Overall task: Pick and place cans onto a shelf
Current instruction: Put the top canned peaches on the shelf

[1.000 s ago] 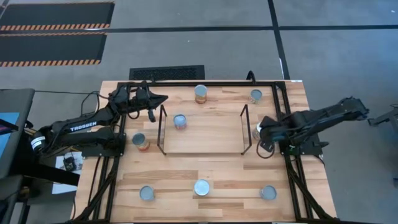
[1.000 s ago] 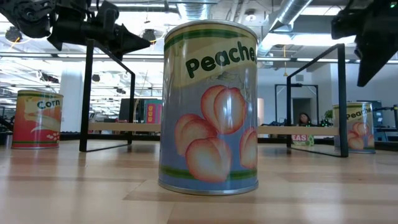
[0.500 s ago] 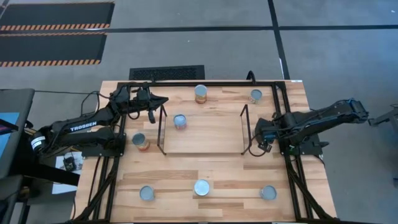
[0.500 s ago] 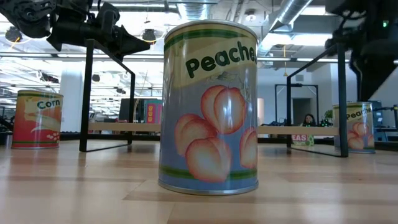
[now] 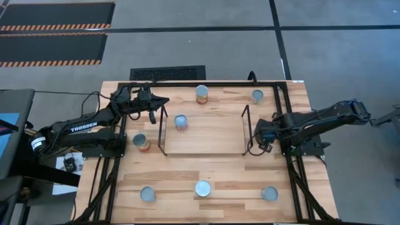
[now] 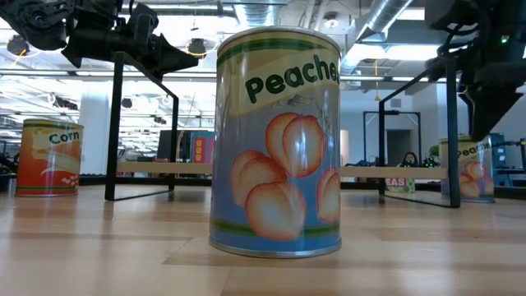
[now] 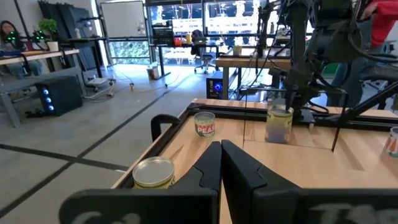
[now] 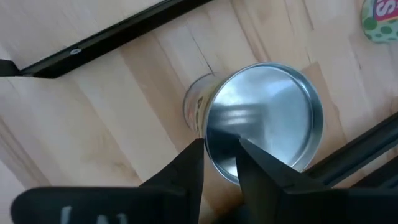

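The can under the right end effector stands upright on the bench, just outside the shelf by its right wire end, long axis vertical, silvery lid up. It looks a stiff, smooth metal tin, probably weighty if full and slippery, so the sides well below the rim seem the place to grip. The right fingers are narrowly parted above the lid, holding nothing. The left end effector, pressed together and empty, hovers near the shelf's far left corner.
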### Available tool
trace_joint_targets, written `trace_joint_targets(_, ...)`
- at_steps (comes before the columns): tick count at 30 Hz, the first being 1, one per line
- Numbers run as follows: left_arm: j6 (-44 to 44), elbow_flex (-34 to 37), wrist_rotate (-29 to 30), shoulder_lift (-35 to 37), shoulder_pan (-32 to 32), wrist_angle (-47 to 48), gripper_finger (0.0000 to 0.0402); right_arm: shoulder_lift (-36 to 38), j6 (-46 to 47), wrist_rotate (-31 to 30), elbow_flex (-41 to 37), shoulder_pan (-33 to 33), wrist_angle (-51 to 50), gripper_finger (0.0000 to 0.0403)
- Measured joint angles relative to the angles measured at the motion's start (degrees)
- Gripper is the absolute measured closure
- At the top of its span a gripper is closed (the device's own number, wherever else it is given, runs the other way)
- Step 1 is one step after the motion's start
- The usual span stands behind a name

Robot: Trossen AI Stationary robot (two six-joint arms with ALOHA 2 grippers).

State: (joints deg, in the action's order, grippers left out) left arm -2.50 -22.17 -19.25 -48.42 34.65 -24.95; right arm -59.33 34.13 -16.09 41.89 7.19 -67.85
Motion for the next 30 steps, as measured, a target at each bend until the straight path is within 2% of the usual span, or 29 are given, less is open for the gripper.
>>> trace_joint_targets(8,0.0,0.0,0.0,0.0,0.0,0.0,0.0401,-1.7,-3.4,1.7,-0.3,-3.2,1.7,0.0298)
trace_joint_targets(14,-0.3,0.0,0.0,0.0,0.0,0.7,0.0401,-1.0,-2.5,3.9,5.1,-3.6,-3.8,0.0384)
trace_joint_targets(16,-0.4,0.0,0.0,0.0,0.0,0.9,0.0401,-1.2,-1.9,3.7,7.5,-3.6,-6.5,0.0393)
trace_joint_targets(25,-0.9,0.0,0.2,0.0,0.0,1.7,0.0401,-3.1,9.9,-3.5,22.3,-4.1,-21.9,0.0397)
trace_joint_targets(30,-0.9,0.0,0.4,0.0,0.0,1.6,0.0401,-5.5,10.2,-7.8,30.3,-5.9,-22.2,0.0399)
